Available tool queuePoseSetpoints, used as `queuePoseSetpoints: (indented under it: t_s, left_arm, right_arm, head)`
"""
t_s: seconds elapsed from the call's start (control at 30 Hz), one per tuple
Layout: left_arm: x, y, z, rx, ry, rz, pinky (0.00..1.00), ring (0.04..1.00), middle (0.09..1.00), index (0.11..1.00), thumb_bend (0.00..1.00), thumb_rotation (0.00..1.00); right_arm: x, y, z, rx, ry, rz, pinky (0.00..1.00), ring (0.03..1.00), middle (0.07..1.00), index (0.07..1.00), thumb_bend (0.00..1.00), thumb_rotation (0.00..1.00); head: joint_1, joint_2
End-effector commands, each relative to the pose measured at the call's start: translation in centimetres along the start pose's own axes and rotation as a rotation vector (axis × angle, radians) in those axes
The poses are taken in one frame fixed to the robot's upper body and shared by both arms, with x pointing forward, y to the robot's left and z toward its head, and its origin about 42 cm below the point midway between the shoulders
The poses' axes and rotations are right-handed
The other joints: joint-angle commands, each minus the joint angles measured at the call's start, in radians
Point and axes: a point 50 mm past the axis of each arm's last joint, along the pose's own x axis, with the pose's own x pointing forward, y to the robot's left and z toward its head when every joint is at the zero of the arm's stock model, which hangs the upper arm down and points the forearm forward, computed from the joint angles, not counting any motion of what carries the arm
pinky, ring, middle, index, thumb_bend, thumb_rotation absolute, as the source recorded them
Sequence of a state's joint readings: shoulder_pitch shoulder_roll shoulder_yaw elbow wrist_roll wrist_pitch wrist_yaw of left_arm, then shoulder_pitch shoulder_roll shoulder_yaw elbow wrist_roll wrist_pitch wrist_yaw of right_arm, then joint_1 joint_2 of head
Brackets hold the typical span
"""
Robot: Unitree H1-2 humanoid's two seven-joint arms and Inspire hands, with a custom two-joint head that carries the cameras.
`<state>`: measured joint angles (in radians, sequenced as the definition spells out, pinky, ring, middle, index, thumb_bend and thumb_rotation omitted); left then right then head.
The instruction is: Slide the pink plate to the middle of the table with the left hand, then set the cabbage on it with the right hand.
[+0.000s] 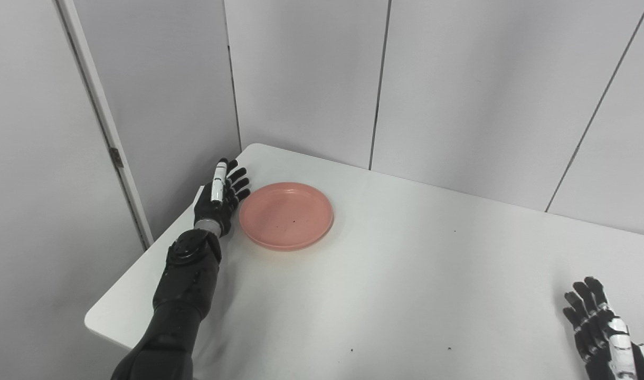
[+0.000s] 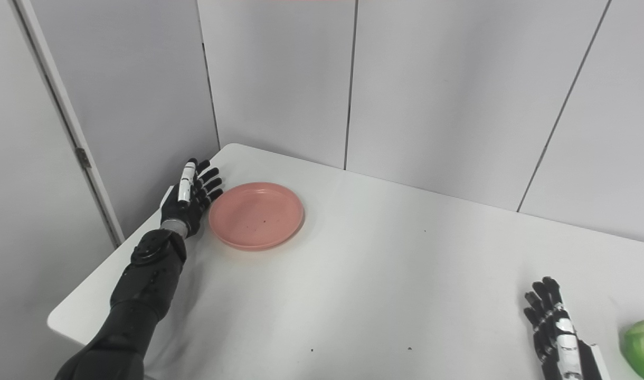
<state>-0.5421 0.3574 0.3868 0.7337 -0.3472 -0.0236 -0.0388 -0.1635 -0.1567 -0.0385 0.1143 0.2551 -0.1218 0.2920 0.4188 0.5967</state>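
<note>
The pink plate (image 1: 286,215) lies flat and empty near the far left corner of the white table (image 1: 406,274). My left hand (image 1: 221,198) is open, fingers straight, standing edge-on just left of the plate's rim, touching it or nearly so. My right hand (image 2: 557,338) is open and empty at the near right of the table. The green cabbage (image 2: 643,345) shows only in the right eye view, at the right edge, just right of my right hand.
Grey wall panels (image 1: 459,79) stand close behind the table. The table's left edge (image 1: 142,264) runs just beside my left forearm. A few small dark specks lie on the tabletop.
</note>
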Motion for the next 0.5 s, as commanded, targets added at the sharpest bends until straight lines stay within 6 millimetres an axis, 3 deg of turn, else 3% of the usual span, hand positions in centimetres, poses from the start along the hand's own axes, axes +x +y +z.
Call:
queuePoseSetpoints:
  t_s: [0.0,0.47]
  left_arm:
    - [0.4,-1.0,0.5,-0.002,-0.033,-0.035,0.87,0.876,0.869,0.857,0.41,1.00]
    - [-2.8,-4.7,-3.3,-0.127,0.019,-0.102,0.88,0.873,0.865,0.855,0.38,1.00]
  right_arm:
    - [-1.4,0.3,-1.5,0.028,0.058,-0.029,0.99,0.969,0.975,0.982,0.41,1.00]
    - [-1.3,0.3,-1.2,0.026,0.047,-0.023,1.00,0.971,0.980,0.983,0.42,1.00]
  head:
    - [-0.002,0.002]
    - [-0.015,0.012]
